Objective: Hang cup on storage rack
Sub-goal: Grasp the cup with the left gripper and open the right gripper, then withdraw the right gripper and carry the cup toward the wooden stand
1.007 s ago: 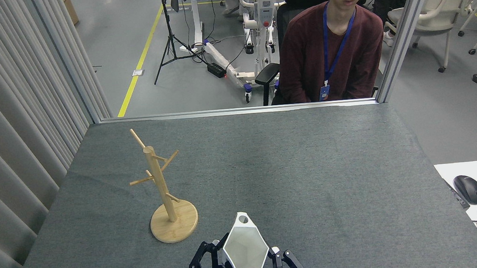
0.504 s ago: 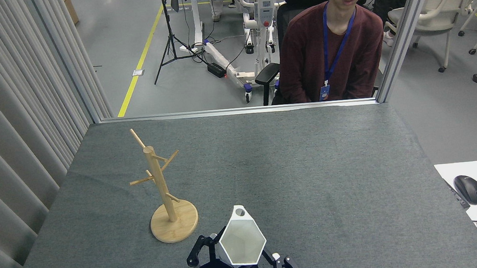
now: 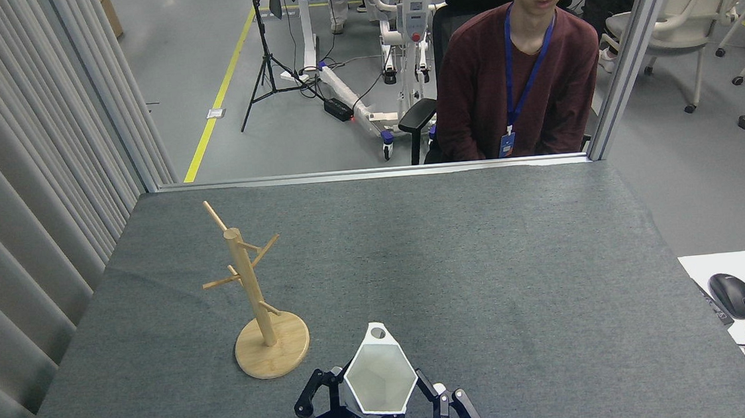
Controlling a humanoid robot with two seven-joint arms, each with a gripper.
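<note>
The white faceted cup (image 3: 380, 378) is held up near the table's front edge, its hexagonal mouth facing me and its pierced tab handle pointing away. My left gripper (image 3: 351, 406) is shut on the cup from below and the left, with one black finger (image 3: 307, 395) showing beside it. My right gripper (image 3: 452, 407) reaches in from the right with its black fingers apart and the cup still between them. The bamboo storage rack (image 3: 251, 291) stands upright on its round base to the cup's upper left, all pegs bare.
The grey felt table (image 3: 483, 260) stretches back to a metal rail. A person in a dark red top (image 3: 515, 78) sits behind it. Grey curtain panels (image 3: 26, 196) line the left side. A mouse (image 3: 733, 295) lies on a white desk at the right.
The cup shifted slightly left and up with my left gripper, whose wrist came further into view. My right gripper rose a little and opened wider around the cup.
</note>
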